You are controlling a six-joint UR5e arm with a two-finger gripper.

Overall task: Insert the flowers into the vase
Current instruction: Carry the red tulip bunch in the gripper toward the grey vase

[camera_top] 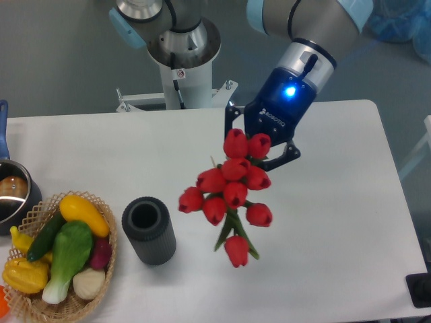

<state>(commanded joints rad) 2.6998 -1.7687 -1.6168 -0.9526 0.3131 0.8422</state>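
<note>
Claw (254, 151) apparently clenched on the flowers (229, 192) (aloft), right of the vase (148, 230).
</note>
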